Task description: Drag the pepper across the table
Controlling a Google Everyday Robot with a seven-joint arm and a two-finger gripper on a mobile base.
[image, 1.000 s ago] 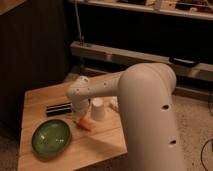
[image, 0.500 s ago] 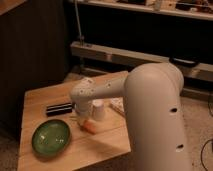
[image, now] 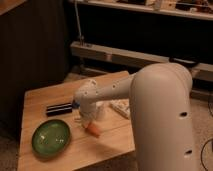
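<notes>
White casing of your robot arm fills the near right of the view, its big rounded link blocking that side of the scene. Beyond it sits the table, light wooden planks, with a green bowl close to its front left corner.

Just right of the bowl, near the middle of the table's front half, is the pepper, small and orange-red. The gripper hangs directly behind and above it, low over the table and seemingly touching the pepper's far end. You cannot tell whether the gripper is open, closed, or clamped on the pepper.

Behind the gripper stand a white cup, a black oblong object to the left, and a white tube to the right.

Judging progress: the gripper has reached the pepper, it seems, so the drag may be underway, though you cannot tell whether the pepper is held. Bare wood lies on every side of the pepper, so most of the crossing appears left to do.
</notes>
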